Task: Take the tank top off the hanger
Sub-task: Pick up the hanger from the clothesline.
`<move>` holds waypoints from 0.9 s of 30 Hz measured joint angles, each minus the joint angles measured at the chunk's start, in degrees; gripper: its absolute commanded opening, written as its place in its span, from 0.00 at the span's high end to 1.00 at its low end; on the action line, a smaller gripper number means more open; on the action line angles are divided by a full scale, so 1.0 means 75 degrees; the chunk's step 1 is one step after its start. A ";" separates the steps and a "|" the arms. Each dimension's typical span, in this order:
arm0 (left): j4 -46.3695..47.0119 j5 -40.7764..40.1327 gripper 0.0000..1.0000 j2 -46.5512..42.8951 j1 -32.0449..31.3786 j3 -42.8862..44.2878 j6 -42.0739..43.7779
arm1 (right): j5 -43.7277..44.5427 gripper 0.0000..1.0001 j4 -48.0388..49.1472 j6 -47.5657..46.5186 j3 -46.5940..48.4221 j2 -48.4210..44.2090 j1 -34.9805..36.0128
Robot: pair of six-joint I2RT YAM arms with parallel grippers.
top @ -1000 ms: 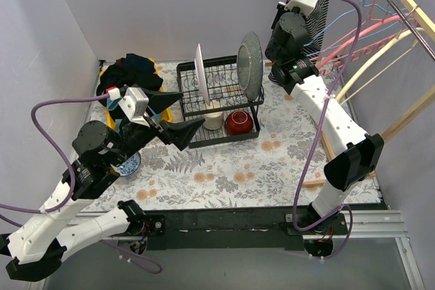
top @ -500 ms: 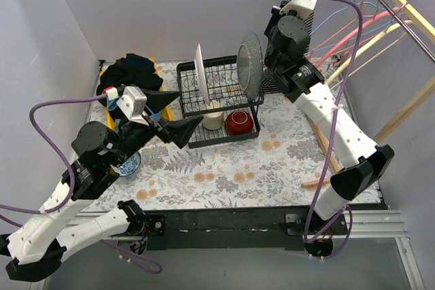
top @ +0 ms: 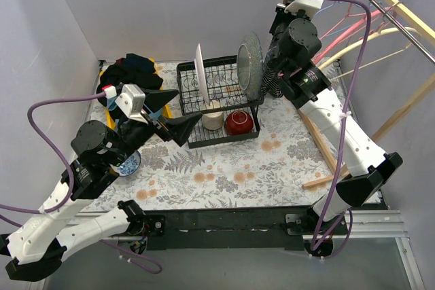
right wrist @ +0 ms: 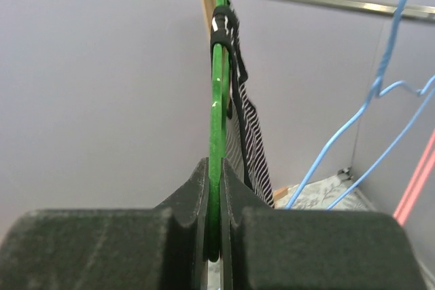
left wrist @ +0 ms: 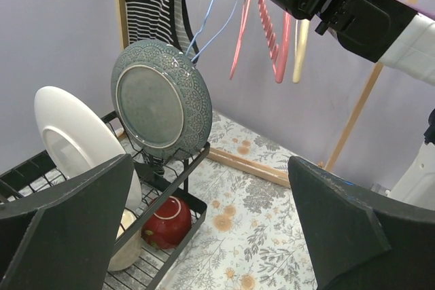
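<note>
While blue hangers [right wrist: 397, 28] are crowding beside it, the right gripper [right wrist: 214, 191] is pinching the green hanger [right wrist: 217, 100]. The striped tank top [left wrist: 151, 5] is dangling there; the left gripper [left wrist: 211, 202] is gaping.

Pale lilac walls [top: 136, 5] close in on a table [top: 224, 171] spread with floral-print cloth. A wooden clothes rail [left wrist: 355, 110] stands along the table's right edge in soft, even light.

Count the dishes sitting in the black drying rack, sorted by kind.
Plates: 2, a white plate and a grey-green plate
Bowls: 1, a red bowl
Cups: 1, a cream cup
Total: 4
</note>
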 measured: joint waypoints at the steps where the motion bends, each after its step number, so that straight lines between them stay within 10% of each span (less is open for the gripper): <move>1: -0.0006 0.0000 0.02 0.0000 0.0000 0.0017 -0.0009 | 0.0061 0.99 0.0192 -0.0192 0.0000 0.0000 0.0000; 27: -0.0108 0.0003 0.02 0.0251 0.0000 0.0219 -0.0029 | 0.0618 0.99 0.3488 -0.3850 0.0664 0.1154 -0.0632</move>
